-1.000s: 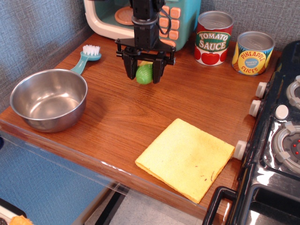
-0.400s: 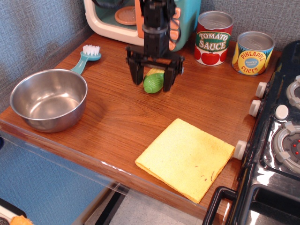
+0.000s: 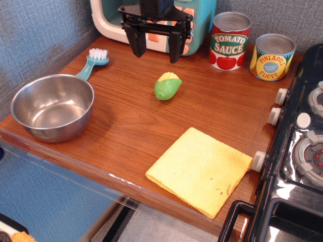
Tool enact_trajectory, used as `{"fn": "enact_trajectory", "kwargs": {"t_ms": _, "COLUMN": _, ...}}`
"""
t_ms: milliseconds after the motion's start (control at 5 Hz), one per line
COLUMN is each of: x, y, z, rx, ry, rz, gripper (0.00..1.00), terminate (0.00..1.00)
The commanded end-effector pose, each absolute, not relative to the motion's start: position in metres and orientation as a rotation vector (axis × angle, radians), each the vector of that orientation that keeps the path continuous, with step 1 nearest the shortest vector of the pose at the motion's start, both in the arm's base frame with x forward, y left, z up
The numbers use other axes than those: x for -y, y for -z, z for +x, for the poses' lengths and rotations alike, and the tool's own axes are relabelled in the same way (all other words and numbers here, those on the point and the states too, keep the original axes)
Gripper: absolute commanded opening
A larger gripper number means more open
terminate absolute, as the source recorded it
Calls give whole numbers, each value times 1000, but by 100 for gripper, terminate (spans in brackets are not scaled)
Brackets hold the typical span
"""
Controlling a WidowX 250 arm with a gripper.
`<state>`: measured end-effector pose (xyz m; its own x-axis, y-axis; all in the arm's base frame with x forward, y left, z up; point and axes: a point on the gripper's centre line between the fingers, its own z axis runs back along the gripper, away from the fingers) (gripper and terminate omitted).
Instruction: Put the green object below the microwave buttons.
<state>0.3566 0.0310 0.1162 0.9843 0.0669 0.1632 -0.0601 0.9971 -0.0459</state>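
The green toy corn cob (image 3: 167,86) lies on its side on the wooden counter (image 3: 126,126), its yellow kernel tip pointing to the back right. It rests in front of the cream and teal toy microwave (image 3: 108,22). The salmon-pink microwave buttons (image 3: 188,30) are mostly hidden behind my gripper. My black gripper (image 3: 156,50) hangs open and empty above the counter in front of the microwave, up and to the back left of the corn. Its two fingers are spread wide apart.
A steel pot (image 3: 52,106) sits at the left front. A teal-handled brush (image 3: 93,61) lies behind it. A tomato sauce can (image 3: 230,40) and a pineapple slices can (image 3: 272,56) stand at the back right. A yellow cloth (image 3: 200,170) lies at the front. A toy stove (image 3: 298,151) borders the right edge.
The gripper carried the corn to the right, set it on the counter, opened, and rose back toward the microwave. The corn now lies free.
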Motion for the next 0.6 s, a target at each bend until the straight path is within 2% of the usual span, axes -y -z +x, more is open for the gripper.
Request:
{"fn": "enact_trajectory", "kwargs": {"t_ms": 0, "x": -39, "y": -133, "z": 337, "rx": 178, "ry": 26, "rz": 11, "gripper": 100, "terminate": 0}}
{"fn": "enact_trajectory", "kwargs": {"t_ms": 200, "x": -39, "y": -133, "z": 337, "rx": 178, "ry": 26, "rz": 11, "gripper": 100, "terminate": 0}}
{"fn": "enact_trajectory", "kwargs": {"t_ms": 400, "x": -39, "y": -133, "z": 337, "rx": 178, "ry": 26, "rz": 11, "gripper": 100, "terminate": 100}}
